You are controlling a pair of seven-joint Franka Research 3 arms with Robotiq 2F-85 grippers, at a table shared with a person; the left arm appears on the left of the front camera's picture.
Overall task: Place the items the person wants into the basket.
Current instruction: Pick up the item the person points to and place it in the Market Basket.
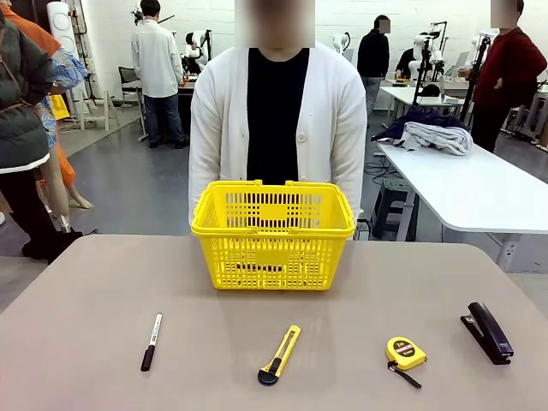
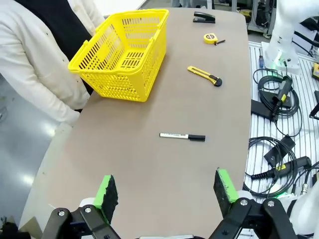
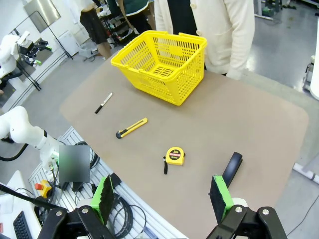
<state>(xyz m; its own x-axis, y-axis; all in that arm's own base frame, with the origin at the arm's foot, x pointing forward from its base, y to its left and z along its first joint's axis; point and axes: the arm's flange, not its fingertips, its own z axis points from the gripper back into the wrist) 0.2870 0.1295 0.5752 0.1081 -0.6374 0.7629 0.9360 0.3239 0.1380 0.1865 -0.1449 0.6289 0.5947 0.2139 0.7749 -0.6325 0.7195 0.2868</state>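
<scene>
Table (image 1: 86, 291): grey-brown top; everything on it lies flat except the basket.

Person (image 1: 223, 120): white cardigan over a black shirt, standing at the far edge, right behind the basket.

Basket (image 1: 274, 257): yellow, lattice sides, upright at the far middle of the table, handles folded down on the rim. It is well apart from all the tools.

Left gripper (image 2: 166, 185): I see it hanging over the near left part of the table, green pads spread wide, nothing between them. The marker is the closest item ahead of it.

Right gripper (image 3: 162, 189): it hangs above the near right edge, fingers spread wide, holding nothing. The stapler and tape measure lie just ahead of it.

The tools sit in a row along the near side, well apart from each other. By size:
- Black stapler (image 1: 488, 332): far right of the row, angled.
- Yellow-and-black utility knife (image 1: 281, 354): centre, straight in front of the basket, black end toward me.
- White-barrelled marker with black cap (image 1: 151, 341): left end of the row, cap toward me.
- Round yellow tape measure (image 1: 405, 352): between the knife and the stapler, black strap trailing toward me.
</scene>
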